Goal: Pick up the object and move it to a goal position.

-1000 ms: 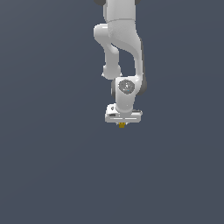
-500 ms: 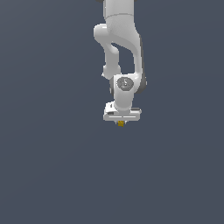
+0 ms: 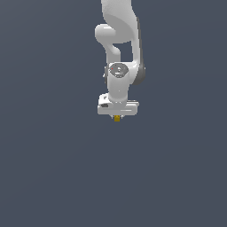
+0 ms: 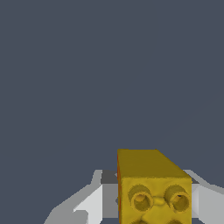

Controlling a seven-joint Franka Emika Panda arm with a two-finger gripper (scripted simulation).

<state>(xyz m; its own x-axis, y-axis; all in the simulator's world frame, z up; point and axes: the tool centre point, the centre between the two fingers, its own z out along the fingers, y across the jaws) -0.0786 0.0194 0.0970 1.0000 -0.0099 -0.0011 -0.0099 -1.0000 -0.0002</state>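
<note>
Where the white arm (image 3: pixel 119 40) hangs down from the upper edge of the exterior view, its gripper (image 3: pixel 117 116) points straight downward, and the object (image 3: pixel 117 118) sits directly under the gripper's flat white crossbar, held between the fingers. Only a small yellow-gold speck shows there; the fingers themselves are too short and too hidden in that view to make out.

Wrist view gives the detail. Object (image 4: pixel 153 186) fills the space close to the camera: a blocky yellow-gold piece, box-shaped, longer than it is wide, with a smooth flat upper face of darker mustard tone. The end face turned toward the camera is brighter and rougher, and carries round raised studs with hollow centres, two clearly seen, with hints of two more cut off by the picture's edge. A thin orange-red line runs along one vertical edge.

White fingers (image 4: pixel 94 203) flank the object on both sides, pressed against its flanks, so the grip is closed narrow on the piece.

Around the object, in both views, only uniform slate-grey background; no surface under it can be told.
</note>
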